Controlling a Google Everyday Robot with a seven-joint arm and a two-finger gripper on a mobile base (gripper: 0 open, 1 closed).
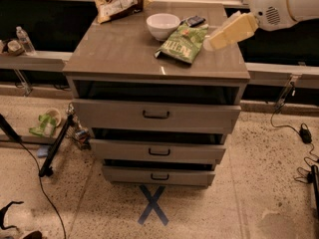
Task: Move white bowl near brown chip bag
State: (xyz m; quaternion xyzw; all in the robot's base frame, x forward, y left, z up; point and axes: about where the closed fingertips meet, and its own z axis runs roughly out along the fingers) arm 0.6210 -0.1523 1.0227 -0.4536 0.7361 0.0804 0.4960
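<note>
The white bowl [162, 26] stands upright on the grey cabinet top [119, 54], toward the back middle. The brown chip bag [118, 2] lies at the back left corner of the top, apart from the bowl. A green chip bag [183, 43] lies just right of the bowl, touching or almost touching it. My gripper [222, 36] reaches in from the upper right on a white arm and hovers over the right part of the top, right of the green bag, well clear of the bowl.
A dark flat object [194, 21] lies behind the green bag. The cabinet has three drawers [155, 114], each pulled slightly out. A blue X [152, 211] is taped on the floor. Cables [294, 128] run at the right, a water bottle [24, 40] stands on the left ledge.
</note>
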